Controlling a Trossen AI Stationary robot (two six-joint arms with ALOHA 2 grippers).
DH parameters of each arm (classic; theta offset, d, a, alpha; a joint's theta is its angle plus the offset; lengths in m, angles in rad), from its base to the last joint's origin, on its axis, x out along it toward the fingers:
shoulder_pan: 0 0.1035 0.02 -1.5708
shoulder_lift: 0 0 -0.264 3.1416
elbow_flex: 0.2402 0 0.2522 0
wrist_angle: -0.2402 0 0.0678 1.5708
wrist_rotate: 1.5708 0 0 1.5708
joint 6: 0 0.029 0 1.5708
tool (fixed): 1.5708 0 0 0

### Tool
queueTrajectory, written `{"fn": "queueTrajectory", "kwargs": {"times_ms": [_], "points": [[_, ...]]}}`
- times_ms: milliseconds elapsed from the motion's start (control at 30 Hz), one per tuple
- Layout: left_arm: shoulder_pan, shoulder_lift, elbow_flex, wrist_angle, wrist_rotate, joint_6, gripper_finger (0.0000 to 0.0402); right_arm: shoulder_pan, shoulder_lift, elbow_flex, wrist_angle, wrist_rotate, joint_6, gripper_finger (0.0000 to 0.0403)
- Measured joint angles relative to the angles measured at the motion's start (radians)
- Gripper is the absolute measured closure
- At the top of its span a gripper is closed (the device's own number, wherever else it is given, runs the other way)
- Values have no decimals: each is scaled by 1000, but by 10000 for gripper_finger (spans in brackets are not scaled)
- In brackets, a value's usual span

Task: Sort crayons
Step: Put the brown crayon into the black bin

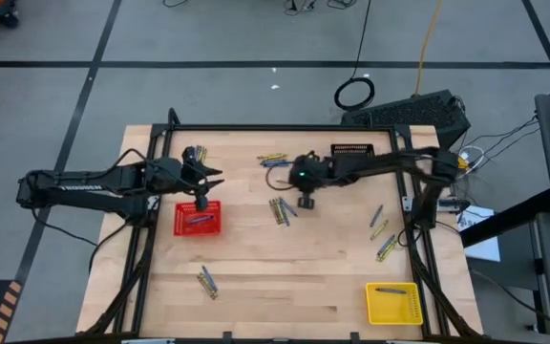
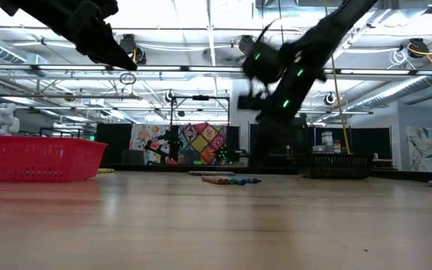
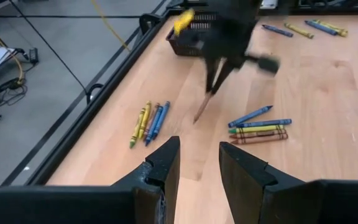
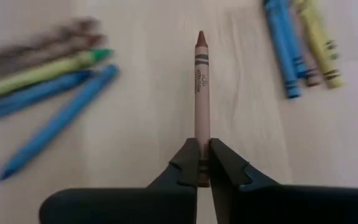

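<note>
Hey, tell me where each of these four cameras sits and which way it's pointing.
High: overhead, straight down on table; both arms.
Low: table height, level across toward room; arms enter from above.
Left wrist: behind left gripper, toward the right arm.
Right wrist: behind right gripper, shut on brown crayon.
Shared: the left wrist view also shows that crayon held; high and low both show red basket.

The table carries three mesh baskets: one at its left side, another in the near right corner, a third at the far edge. Crayons lie in scattered groups: a cluster at the centre, one behind it, a pair near the front left, more toward the right edge. One crayon lies in the corner basket.
</note>
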Motion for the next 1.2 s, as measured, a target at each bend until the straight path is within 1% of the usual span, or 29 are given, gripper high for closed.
{"fn": "queueTrajectory", "kwargs": {"times_ms": [67,133,300,367,467,533,667,733,867,933,1033,1200], "points": [[-3,0,0,0,-4,0,285,2,-99,-50,-61,0,-8,402],[-3,0,0,-1,-5,0,285,1,-200,-111,-134,25,-11,402],[-3,0,0,4,-5,-1,285,-42,-459,-195,-358,176,23,402],[-3,0,0,5,-5,-1,285,-79,-529,-203,-458,211,37,402],[-3,0,0,7,-6,-1,285,-153,-596,-203,-525,224,28,402],[-3,0,0,11,-6,-1,285,-209,-602,-203,-543,221,-12,402],[-3,0,0,15,-6,-1,285,-303,-549,-203,-530,144,-133,403],[-3,0,0,14,-6,0,285,-326,-506,-203,-517,123,-206,403],[-3,0,0,14,-6,0,285,-352,-423,-203,-481,124,-314,397],[-3,0,0,14,-6,0,285,-358,-384,-203,-472,131,-350,389],[-3,0,0,14,-7,0,285,-359,-347,-202,-439,204,-380,372],[-3,0,0,13,-7,0,285,-358,-365,-202,-371,253,-381,324]]}}
